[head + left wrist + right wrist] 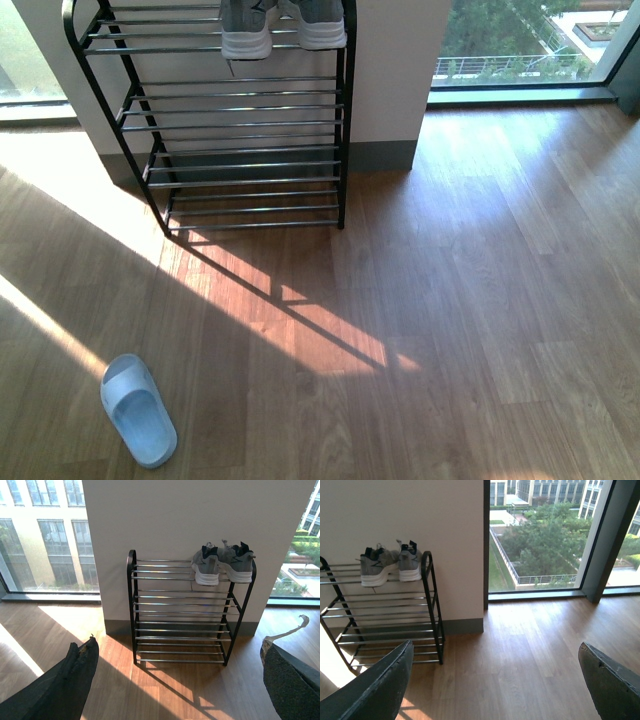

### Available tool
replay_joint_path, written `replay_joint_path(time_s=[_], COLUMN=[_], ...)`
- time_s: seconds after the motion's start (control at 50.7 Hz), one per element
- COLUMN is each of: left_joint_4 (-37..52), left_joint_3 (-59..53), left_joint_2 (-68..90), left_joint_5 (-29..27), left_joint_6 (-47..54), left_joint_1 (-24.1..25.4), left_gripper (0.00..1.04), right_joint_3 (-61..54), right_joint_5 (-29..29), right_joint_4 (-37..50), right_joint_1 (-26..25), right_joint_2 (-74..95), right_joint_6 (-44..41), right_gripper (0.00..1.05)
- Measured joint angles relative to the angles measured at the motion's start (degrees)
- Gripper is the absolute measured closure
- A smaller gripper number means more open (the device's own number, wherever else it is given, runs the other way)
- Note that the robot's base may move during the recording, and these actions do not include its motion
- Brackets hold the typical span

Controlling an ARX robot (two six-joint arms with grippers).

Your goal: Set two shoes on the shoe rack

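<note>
The two grey sneakers [283, 28] are sitting side by side on the top shelf of the shoe rack [240, 123], at its right end, with their white sole ends facing out toward us. In the left wrist view we are seeing the same pair [222, 564] touching each other just beside the rack's right-hand black frame. The right wrist view is showing them [390, 566] there too.

The rack is standing against a white wall [395, 70], and its lower chrome rods are showing no shoes.

One pale blue slide [137, 410] is lying on the wooden floor [480, 300], close to us on the left and well apart from the rack. Its open side is facing up. A patch of sunlight is falling on the boards between it and the rack.

Our left gripper [180, 642] is hanging in the air with its dark fingers [70, 685] spread wide and nothing between them. Our right gripper [495, 644] is doing likewise, its fingers [375, 690] parted and gripping nothing. Behind the wall, a tall window [540, 535] is looking out on trees.
</note>
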Motion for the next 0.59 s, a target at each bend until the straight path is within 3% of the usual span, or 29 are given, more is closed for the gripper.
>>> replay_joint_path(time_s=[0.592], left_joint_4=[0.0], left_joint_3=[0.0], left_joint_2=[0.0], left_joint_5=[0.0], left_joint_6=[0.0], left_joint_1=[0.0], left_gripper=[0.09], right_joint_3=[0.0], right_joint_5=[0.0], right_joint_4=[0.0], right_joint_1=[0.0], right_joint_2=[0.0], right_joint_6=[0.0], right_gripper=[0.09])
